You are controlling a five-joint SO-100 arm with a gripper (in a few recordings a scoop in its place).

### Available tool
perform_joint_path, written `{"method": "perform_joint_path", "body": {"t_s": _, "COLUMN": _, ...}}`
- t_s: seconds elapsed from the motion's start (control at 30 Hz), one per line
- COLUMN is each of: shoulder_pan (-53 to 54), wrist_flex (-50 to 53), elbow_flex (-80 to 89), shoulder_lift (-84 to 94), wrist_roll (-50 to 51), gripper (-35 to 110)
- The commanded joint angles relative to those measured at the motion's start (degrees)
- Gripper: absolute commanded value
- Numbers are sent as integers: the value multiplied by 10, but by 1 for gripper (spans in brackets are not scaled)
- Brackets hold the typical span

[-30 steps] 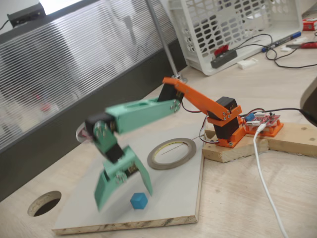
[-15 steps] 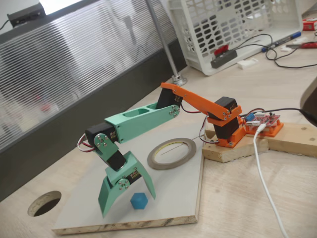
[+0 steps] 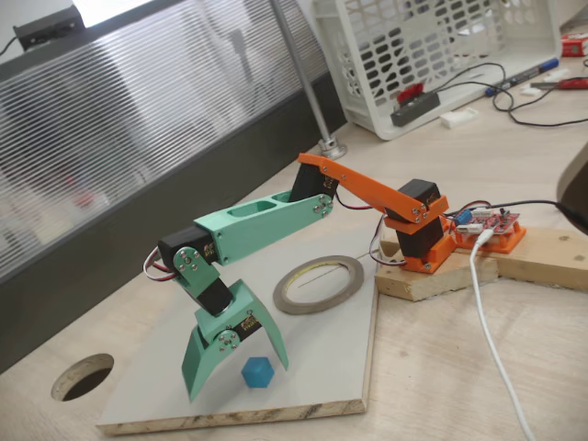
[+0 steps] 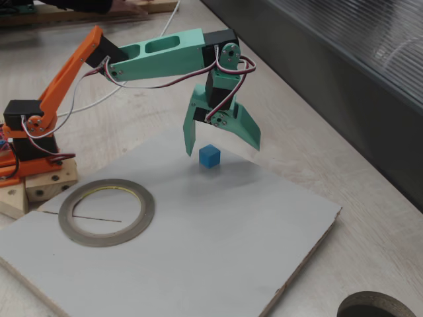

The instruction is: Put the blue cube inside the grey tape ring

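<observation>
On a pale board (image 3: 331, 358) laid across the wooden bench (image 3: 441, 367), we saw the claw (image 3: 235, 362) spread wide and pointing down. Between its fingertips sat the blue cube (image 3: 258, 372), untouched. Well behind the claw, towards the arm's base, lay the grey tape ring (image 3: 320, 283).

my base (image 4: 26, 142) cut by the left edge, round hole (image 4: 370, 307) clipped at the bottom edge, basket (image 3: 432, 55) cut off at the top, white cable (image 3: 501, 367) running out the bottom, desk clutter too small to tell
</observation>
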Motion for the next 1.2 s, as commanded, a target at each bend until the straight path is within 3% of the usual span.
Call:
{"method": "perform_joint_path", "body": {"t_s": 0.0, "shoulder_pan": -8, "wrist_flex": 15, "elbow_flex": 5, "shoulder_lift": 10, "wrist_roll": 6, "gripper": 99}}
{"method": "perform_joint_path", "body": {"t_s": 0.17, "shoulder_pan": -6, "wrist_flex": 12, "elbow_flex": 75, "shoulder_lift": 20, "wrist_roll": 3, "gripper": 85}}
{"method": "perform_joint_path", "body": {"t_s": 0.4, "shoulder_pan": -2, "wrist_flex": -89, "elbow_flex": 85, "shoulder_lift": 64, "wrist_roll": 5, "gripper": 60}}
{"method": "perform_joint_path", "body": {"t_s": 0.73, "shoulder_pan": -1, "wrist_flex": -127, "elbow_flex": 83, "shoulder_lift": 71, "wrist_roll": 7, "gripper": 28}}
{"method": "perform_joint_path", "body": {"t_s": 1.17, "shoulder_pan": -1, "wrist_flex": -126, "elbow_flex": 77, "shoulder_lift": 72, "wrist_roll": 7, "gripper": 15}}
